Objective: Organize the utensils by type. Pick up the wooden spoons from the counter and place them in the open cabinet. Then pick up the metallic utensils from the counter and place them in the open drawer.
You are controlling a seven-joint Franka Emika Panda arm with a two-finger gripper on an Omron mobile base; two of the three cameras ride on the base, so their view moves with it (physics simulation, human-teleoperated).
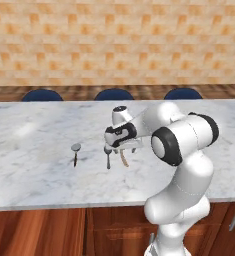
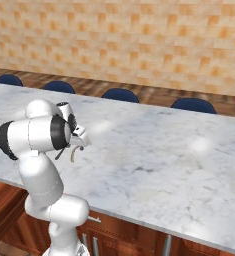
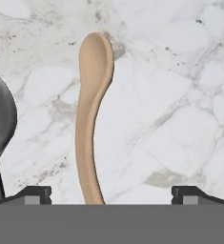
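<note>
From the left, the gripper hangs over the counter, above a wooden spoon beside two metallic utensils. From the right, that spoon is, I think, the tan sliver below. Hand view: fingers spread wide, spoon lying between.

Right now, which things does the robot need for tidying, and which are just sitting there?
For the job:
wooden spoon
two metal utensils
counter
gripper, open over the spoon

Just there:
blue stools
</note>
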